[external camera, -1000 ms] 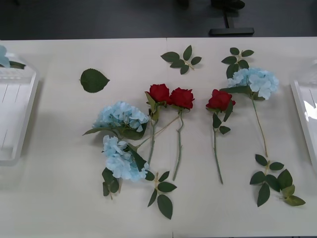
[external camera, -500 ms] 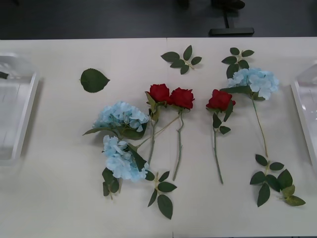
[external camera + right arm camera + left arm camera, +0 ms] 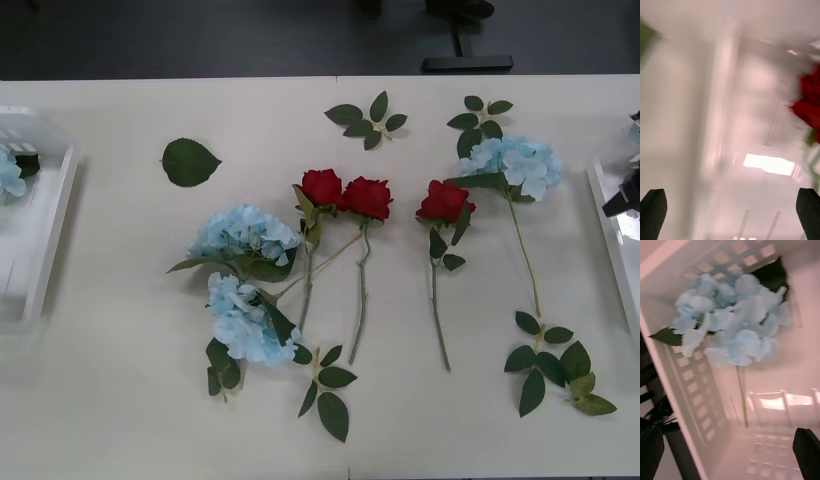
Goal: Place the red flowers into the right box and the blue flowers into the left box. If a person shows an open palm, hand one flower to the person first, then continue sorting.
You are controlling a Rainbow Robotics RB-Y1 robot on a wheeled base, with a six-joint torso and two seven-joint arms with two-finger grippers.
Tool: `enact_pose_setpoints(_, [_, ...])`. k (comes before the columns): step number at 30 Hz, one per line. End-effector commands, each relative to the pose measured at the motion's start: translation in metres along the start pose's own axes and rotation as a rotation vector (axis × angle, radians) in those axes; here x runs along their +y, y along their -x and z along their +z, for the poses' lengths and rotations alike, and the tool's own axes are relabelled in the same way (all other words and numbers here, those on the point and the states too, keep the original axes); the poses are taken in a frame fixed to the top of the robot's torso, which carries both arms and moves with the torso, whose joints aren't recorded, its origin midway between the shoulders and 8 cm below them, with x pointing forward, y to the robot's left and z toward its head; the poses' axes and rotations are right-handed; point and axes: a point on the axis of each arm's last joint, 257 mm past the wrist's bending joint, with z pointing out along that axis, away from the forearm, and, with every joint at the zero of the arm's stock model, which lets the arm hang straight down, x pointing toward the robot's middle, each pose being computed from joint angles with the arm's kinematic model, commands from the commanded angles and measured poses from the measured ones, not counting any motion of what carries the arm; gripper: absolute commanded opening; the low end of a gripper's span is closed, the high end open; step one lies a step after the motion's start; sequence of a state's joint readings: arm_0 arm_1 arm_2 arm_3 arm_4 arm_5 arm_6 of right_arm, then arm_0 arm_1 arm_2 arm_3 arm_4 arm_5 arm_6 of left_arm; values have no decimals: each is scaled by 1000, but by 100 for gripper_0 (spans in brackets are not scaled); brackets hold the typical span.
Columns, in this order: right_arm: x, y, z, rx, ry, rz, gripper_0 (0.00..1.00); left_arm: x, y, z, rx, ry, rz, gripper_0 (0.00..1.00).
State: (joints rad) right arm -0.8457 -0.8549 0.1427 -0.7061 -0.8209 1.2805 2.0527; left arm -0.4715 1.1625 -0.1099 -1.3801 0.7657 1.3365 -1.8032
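I see the counter (image 3: 120, 400) carrying 3 red flowers (image 3: 368, 197) and 3 blue flowers (image 3: 245, 232), none shifted over the last second. At its ends, the left box (image 3: 45, 255) now shows a blue cluster (image 3: 733, 326) where it looked bare a moment ago; the right box (image 3: 612, 235) holds a red bloom (image 3: 809, 103), visible from the wrist. Left claw (image 3: 730, 450) and right claw (image 3: 730, 206) both stand apart, empty.

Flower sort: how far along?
Partway: one blue flower lies in the left box, one red flower in the right box. Neither open gripper, left or right, holds anything. Left: three roses and three blue clusters on the table.
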Motion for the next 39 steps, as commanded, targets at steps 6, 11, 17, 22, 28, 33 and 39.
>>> enact_pose_setpoints(6, [111, 52, -47, -45, 252, -44, 100, -94, 29, -81, -108, -380, -211, 100])
enact_pose_setpoints(11, [149, 55, -22, -38, 263, -87, 100, -165, 23, -101, -113, -499, -302, 100])
enact_pose_setpoints(17, [177, 58, 2, -31, 246, -59, 100, -235, 12, -113, -107, -574, -448, 100])
enact_pose_setpoints(22, [194, 68, 16, -55, 206, -84, 100, -285, 3, -116, -83, -659, -541, 100])
enact_pose_setpoints(28, [203, 72, 33, -69, 179, -67, 100, -329, 6, -115, -64, -717, -590, 100])
enact_pose_setpoints(33, [200, 74, 39, -81, 168, -54, 100, -349, 9, -109, -68, -711, -609, 100])
enact_pose_setpoints(39, [187, 68, 47, -73, 143, -39, 60, -365, 13, -104, -74, -703, -628, 100])
